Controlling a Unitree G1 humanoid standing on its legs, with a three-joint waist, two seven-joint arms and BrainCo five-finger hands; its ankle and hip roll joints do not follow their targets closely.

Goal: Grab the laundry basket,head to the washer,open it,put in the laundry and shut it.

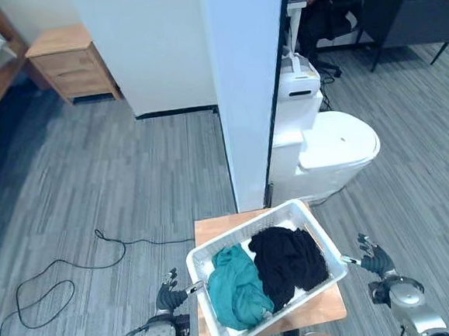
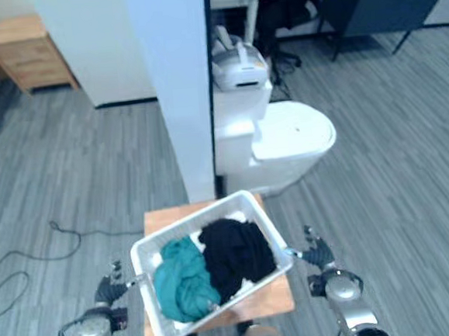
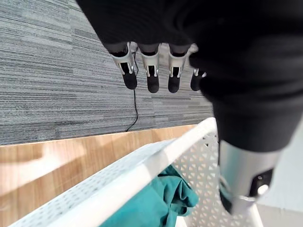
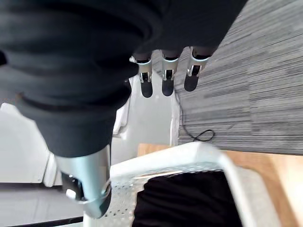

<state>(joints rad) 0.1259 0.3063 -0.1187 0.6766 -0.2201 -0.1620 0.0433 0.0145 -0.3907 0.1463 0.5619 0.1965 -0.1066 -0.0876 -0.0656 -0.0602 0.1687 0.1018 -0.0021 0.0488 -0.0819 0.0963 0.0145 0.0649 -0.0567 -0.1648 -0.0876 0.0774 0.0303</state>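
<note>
Two robot hands, left (image 1: 170, 295) and right (image 1: 374, 260), flank the basket (image 1: 323, 236) on the wooden surface (image 1: 214, 229), fingers straight and holding nothing, apparently positioned to grip its ends.

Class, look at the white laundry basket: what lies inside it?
Inside the white laundry basket lie a teal garment and a black garment, side by side. Anything beneath them is covered.
</note>
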